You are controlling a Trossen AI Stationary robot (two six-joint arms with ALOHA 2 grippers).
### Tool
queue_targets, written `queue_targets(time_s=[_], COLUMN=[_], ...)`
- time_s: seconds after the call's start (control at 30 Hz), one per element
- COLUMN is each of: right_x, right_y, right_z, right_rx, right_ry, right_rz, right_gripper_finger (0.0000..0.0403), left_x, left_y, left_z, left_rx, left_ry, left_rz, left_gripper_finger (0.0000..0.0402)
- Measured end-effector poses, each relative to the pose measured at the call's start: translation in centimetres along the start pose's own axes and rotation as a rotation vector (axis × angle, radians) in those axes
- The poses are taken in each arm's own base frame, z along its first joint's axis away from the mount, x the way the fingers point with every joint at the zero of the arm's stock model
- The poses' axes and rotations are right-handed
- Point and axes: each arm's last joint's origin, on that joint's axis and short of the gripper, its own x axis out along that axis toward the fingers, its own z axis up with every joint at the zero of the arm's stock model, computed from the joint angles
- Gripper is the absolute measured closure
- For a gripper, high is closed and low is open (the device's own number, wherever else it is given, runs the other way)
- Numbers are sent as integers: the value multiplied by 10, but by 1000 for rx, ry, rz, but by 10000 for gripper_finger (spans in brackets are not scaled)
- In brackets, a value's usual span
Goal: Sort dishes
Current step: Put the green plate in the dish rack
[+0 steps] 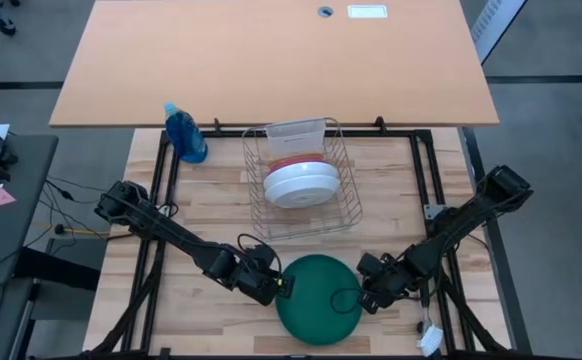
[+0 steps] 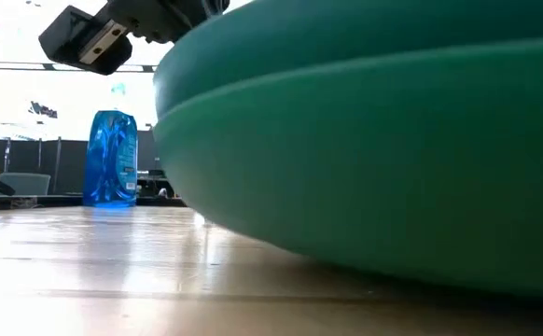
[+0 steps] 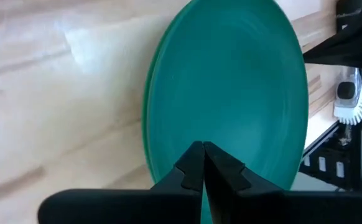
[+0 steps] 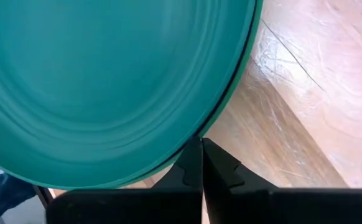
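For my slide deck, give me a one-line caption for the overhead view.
Both grippers, left and right, meet the green plate at the table's front edge, below the rack of stacked plates.

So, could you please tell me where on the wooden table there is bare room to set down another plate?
Bare wood lies left of the dish rack, below the blue dish soap bottle, and right of the rack. The near middle is crowded: green plate, left gripper and right gripper at its rim.
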Motion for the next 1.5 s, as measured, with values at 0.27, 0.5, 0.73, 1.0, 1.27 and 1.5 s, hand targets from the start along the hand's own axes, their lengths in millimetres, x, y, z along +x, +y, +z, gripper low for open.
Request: queue_targets(time_s=[0.27,0.5,0.73,1.0,1.27,1.5], right_x=[0,0,0,0,0,0], right_y=[0,0,-1,0,-1,-1], right_z=[0,0,2,2,2,3], right_rx=[22,23,28,26,22,25], right_ry=[-1,-4,-5,-6,-6,-5], right_rz=[-1,-2,-8,2,-2,-7], right_gripper_finger=[402,403,403,403,403,403], left_x=[-1,10,44,48,48,54], left_y=[1,6,7,10,12,15], left_z=[-7,-11,-29,-33,-32,-28], left_rx=[-140,-215,-274,-278,-197,-173], left_ry=[56,74,171,162,165,144], left_rz=[7,61,29,45,56,88], left_gripper_finger=[320,250,217,233,320,394])
